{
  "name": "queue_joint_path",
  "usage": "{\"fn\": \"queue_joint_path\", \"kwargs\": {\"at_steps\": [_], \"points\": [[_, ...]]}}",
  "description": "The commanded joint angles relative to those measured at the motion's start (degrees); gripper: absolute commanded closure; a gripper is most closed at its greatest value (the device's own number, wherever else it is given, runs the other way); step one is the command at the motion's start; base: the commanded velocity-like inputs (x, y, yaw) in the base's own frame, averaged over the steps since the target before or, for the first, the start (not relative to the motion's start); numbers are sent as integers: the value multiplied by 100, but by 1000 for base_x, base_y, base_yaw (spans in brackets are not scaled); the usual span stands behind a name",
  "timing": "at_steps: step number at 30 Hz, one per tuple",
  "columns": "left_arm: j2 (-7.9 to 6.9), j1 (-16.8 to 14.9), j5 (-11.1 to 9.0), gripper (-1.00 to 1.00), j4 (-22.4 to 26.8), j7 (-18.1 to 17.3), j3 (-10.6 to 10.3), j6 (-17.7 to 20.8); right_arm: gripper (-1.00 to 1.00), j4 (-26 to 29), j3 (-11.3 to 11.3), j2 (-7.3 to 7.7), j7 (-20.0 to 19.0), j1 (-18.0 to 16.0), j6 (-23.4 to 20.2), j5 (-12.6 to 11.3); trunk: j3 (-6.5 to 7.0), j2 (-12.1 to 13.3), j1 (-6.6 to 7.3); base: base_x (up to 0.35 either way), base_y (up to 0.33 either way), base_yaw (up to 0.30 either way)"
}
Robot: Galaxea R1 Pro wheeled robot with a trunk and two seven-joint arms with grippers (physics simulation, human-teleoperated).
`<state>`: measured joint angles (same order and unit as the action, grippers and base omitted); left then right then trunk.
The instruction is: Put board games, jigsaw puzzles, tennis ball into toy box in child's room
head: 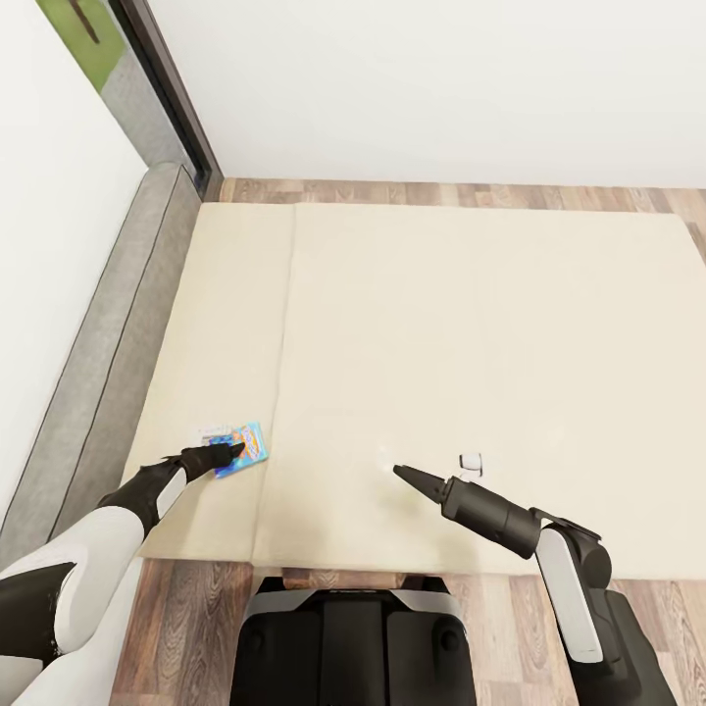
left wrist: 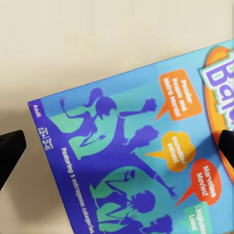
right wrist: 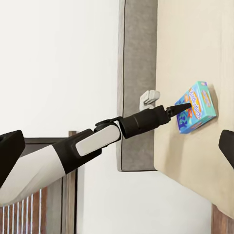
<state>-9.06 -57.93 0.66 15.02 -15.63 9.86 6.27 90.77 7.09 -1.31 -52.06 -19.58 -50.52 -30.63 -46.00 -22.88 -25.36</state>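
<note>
Left hand was right over the board game, tips over the middle of its cover. In the left wrist view we saw both fingers spread wide, one dark tip at each side of the frame, with the blue cover between them and nothing pinched. Whether the tips touched the box, we couldn't tell.

The game lay flat on the bed, near the front-left corner, close to the mattress seam.

Handling, our judgement: a thick stiff cardboard box, light, with a glossy cover that is likely slippery. Lying flat on a soft mattress, there was no gap under it for a finger. We'd take it across the short side at an edge, or tip one edge up first. The mattress would give, so pressing down could sink the box rather than grip it.

Right hand hung over bare mattress, well apart from the game. In the right wrist view its two dark tips sat at opposite frame edges, so it was spread too, holding nothing.

Views: the head view gave the layout but the box was tiny and half hidden by the left hand. The left wrist view gave the cover print and finger spread. The right wrist view showed the box's thickness from the side, plus a white boxy item beside it.
</note>
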Motion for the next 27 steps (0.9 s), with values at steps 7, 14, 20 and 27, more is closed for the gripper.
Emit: {"fn": "queue_joint_path", "kwargs": {"at_steps": [7,14,20,27], "points": [[10,0,39,-100,18,163,130,41,-100,2,4,-11,1,-2,-28,5,43,-4,-43,0,0,0],[10,1,39,-100,17,157,129,41,-100,2,10,-5,8,-2,-25,5,53,-4,-43,0,0,0],[10,1,39,-100,18,157,126,41,-100,2,4,-16,18,-2,-23,13,54,-4,-43,0,0,0],[84,171,-42,-100,180,10,151,213,-100,-36,19,-96,49,-10,107,104,54,-4,-43,0,0,0]]}}
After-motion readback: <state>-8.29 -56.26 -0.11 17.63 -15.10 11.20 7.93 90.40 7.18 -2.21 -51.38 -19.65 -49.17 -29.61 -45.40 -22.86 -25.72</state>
